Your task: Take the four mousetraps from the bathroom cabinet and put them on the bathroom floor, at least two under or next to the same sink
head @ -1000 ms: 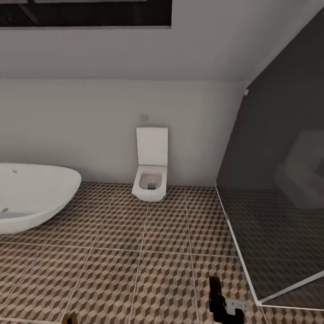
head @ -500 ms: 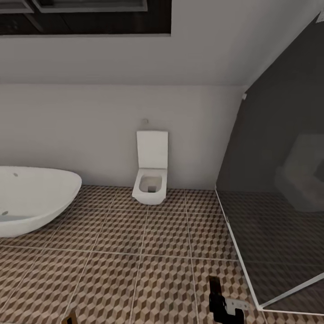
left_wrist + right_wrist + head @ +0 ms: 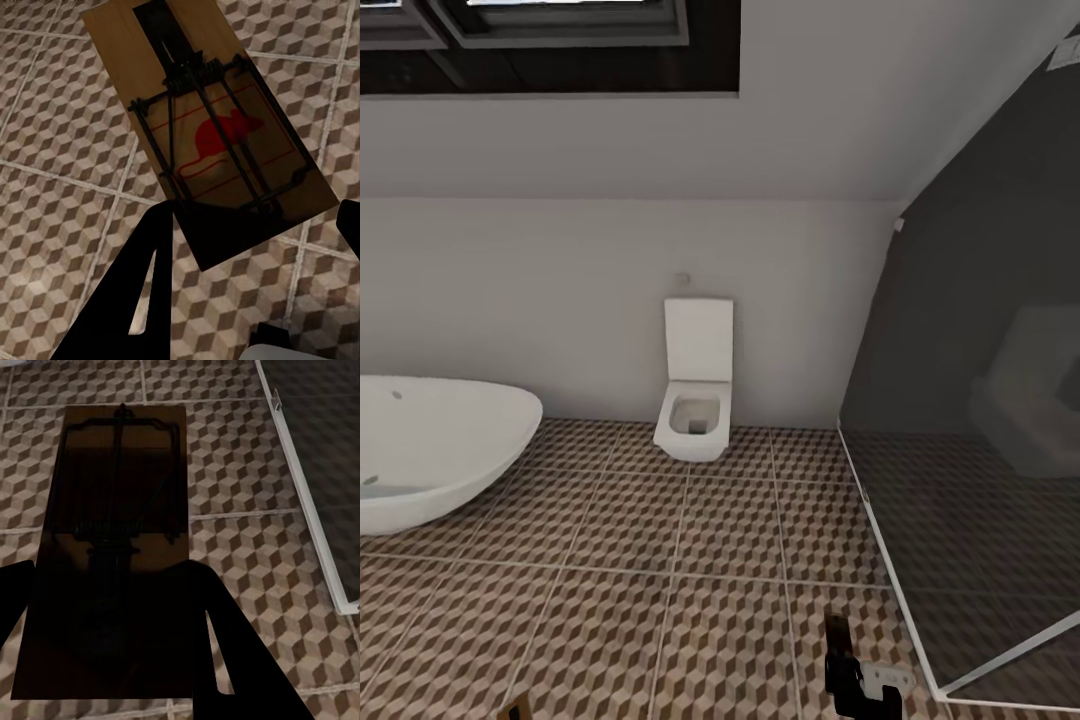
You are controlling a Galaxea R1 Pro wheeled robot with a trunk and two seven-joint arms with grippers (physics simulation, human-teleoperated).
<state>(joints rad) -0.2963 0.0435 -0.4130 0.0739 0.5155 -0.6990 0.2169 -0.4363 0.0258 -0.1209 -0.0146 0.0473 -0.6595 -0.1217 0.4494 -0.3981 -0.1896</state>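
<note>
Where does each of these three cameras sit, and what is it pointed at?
Head view: on the robot's head, facing the toilet and bathtub; the right gripper shows low.
Left wrist view: near the left gripper, looking at its mousetrap.
Right wrist view: likewise, another mousetrap.
Shared: the cube-patterned floor.

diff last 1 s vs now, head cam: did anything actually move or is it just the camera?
Just the camera: the head view tilted up a little, so the toilet, bathtub and wall line sit lower in frame and more of the dark ceiling opening shows. Nothing on the bathroom floor shifted against the tiles. Right gripper keeps its spot at the frame's bottom edge. Nothing taken hold of or let go.
</note>
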